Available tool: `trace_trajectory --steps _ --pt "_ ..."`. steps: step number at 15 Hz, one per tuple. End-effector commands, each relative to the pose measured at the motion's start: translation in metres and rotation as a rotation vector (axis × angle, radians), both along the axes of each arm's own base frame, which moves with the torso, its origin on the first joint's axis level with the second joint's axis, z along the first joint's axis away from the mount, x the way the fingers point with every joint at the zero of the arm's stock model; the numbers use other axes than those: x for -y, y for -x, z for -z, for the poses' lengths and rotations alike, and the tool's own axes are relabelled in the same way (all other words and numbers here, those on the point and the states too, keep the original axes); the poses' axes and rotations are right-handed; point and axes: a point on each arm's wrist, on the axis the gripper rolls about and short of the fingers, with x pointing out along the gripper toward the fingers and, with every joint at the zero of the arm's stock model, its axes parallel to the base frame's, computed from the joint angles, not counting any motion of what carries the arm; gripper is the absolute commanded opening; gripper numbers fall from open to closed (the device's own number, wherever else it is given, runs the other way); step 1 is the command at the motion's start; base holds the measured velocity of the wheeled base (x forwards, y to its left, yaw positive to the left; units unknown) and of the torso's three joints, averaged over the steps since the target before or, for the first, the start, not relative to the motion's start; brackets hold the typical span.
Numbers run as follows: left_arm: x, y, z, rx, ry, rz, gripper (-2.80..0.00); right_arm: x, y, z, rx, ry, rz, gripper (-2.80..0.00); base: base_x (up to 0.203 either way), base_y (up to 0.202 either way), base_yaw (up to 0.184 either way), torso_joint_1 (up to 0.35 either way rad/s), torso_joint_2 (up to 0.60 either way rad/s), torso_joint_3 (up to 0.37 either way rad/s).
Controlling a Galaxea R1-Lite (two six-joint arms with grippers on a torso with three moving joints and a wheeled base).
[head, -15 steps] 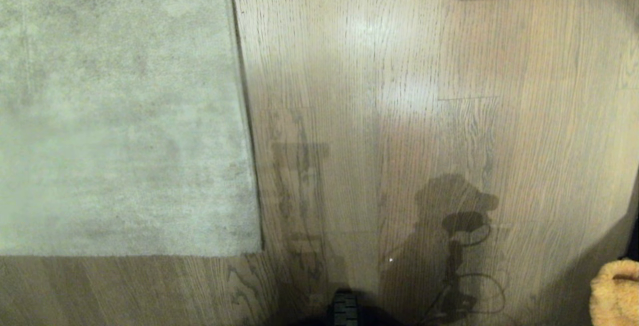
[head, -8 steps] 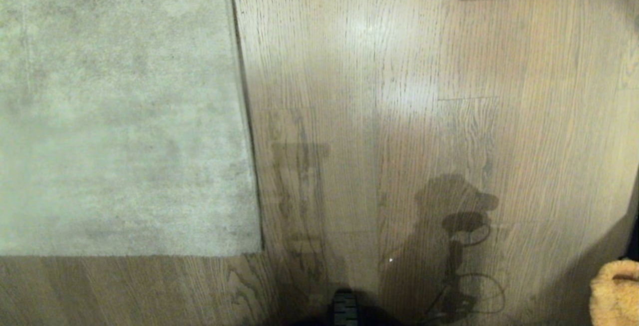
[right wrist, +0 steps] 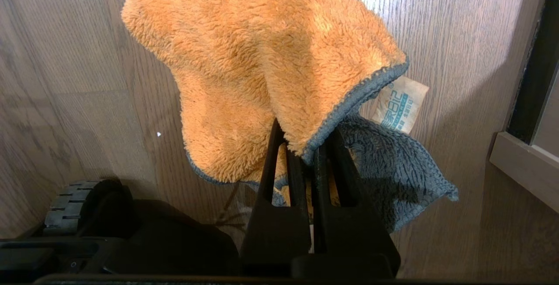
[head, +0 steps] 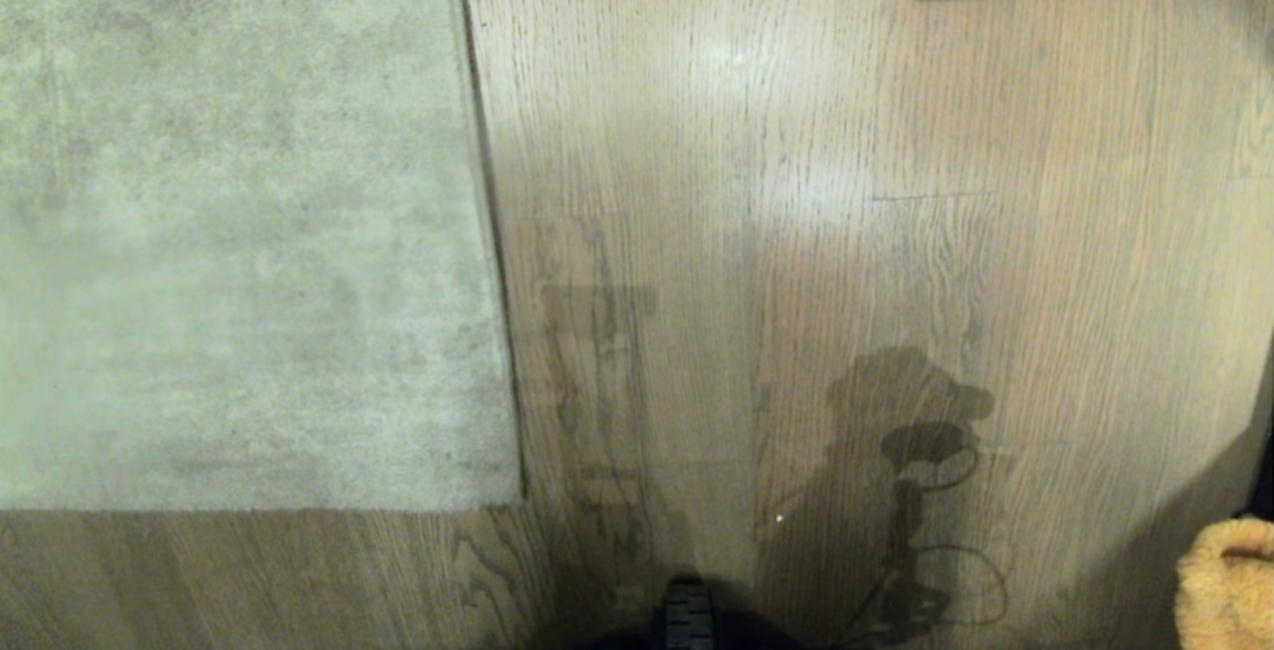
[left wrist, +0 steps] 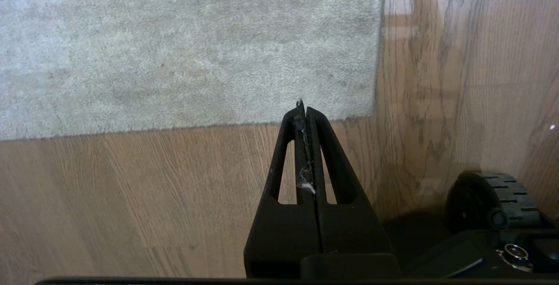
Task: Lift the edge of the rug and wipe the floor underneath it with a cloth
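- Just beyond our left gripper, whose jaws are pressed together on nothing, the rug edge lies flat on the floor.
- In our right gripper, the orange cloth is clamped, draping over the fingertips above the floor, its tag hanging beside.

The head view is dim and soft, with a yellowish wash. Pale glare patches sit on the floor toward the far middle, and a dark band of shadow crosses the far right. Near the middle and right, the robot's own shadow falls forward on the planks, cables outlined. The rug looks hazy, its pile smeared. Both wrist views are brighter and crisper; the cloth is warmly lit, with glare on the planks beyond it.
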Motion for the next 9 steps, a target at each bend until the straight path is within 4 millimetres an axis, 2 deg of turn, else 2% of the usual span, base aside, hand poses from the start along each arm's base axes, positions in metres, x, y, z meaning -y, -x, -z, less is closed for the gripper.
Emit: trace_trajectory --steps 1,9 --pt "0.0000 -0.0001 -0.0002 0.000 -0.001 0.002 -2.80 0.0000 -0.0002 -0.0001 -0.002 -0.001 0.000 -2.80 0.000 0.000 0.000 0.000 0.00 0.000" --pt "0.0000 -0.0001 -0.0002 0.000 0.002 0.002 -2.80 0.0000 -0.0003 -0.0001 -0.003 -0.001 0.000 -2.80 0.000 0.000 0.000 0.000 0.00 0.000"
